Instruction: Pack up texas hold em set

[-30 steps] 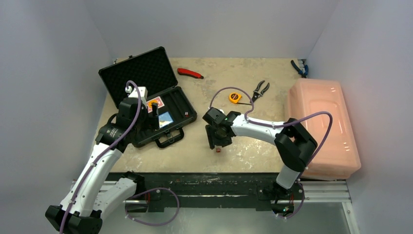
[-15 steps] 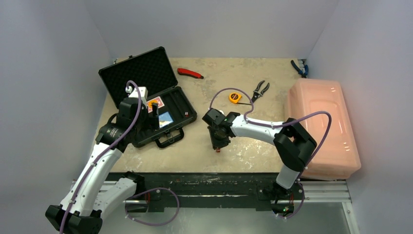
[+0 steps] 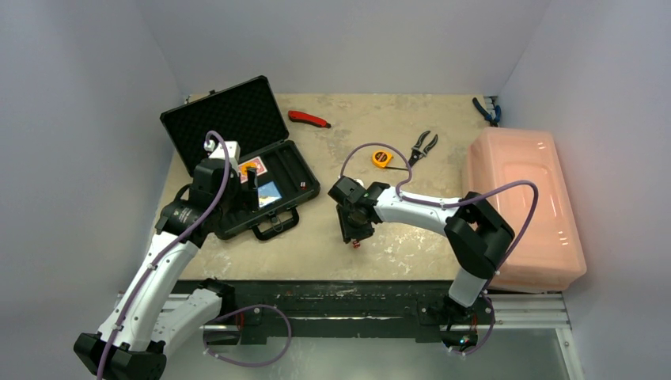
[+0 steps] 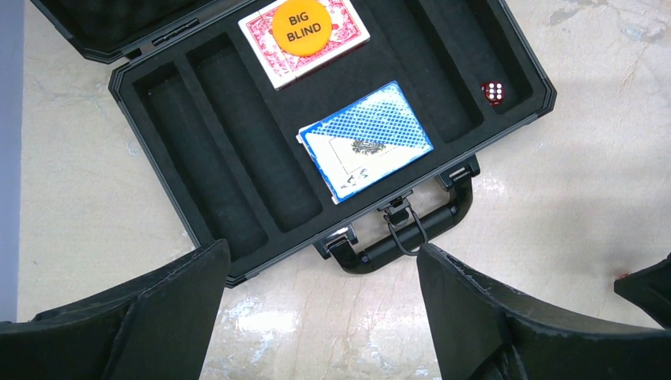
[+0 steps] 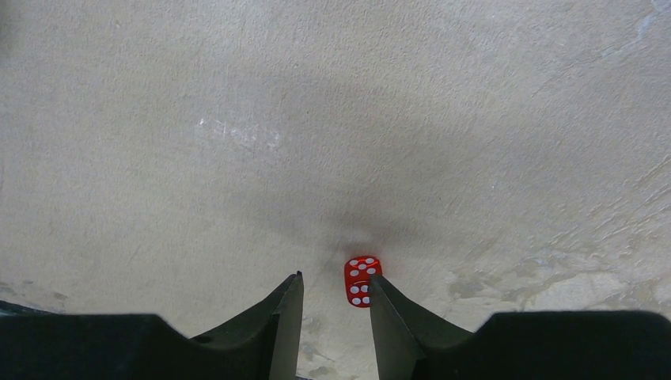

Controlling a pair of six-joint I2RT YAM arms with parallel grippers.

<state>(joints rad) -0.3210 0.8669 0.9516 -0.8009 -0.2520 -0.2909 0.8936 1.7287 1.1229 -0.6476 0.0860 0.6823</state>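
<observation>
The black briefcase (image 3: 291,164) lies open at the left, its lid (image 3: 225,119) standing up behind. In the left wrist view its foam tray (image 4: 237,150) holds a red deck (image 4: 273,67) with an orange "BIG BLIND" disc (image 4: 307,28) on it, a blue deck (image 4: 365,141) and a red die (image 4: 492,92). My left gripper (image 4: 320,249) is open and empty above the handle (image 4: 411,237). A second red die (image 5: 362,280) lies on the table. My right gripper (image 5: 335,277) is low over it, jaws narrowly open. The die sits against the right finger, with a gap to the left one.
A yellow tape measure (image 3: 381,158), black pliers (image 3: 423,145) and a red utility knife (image 3: 308,119) lie at the back. Blue pliers (image 3: 487,111) lie in the far right corner. A large pink bin (image 3: 522,206) stands upside down along the right edge.
My right gripper's jaws have narrowed around the die on the table. The left arm has not moved.
</observation>
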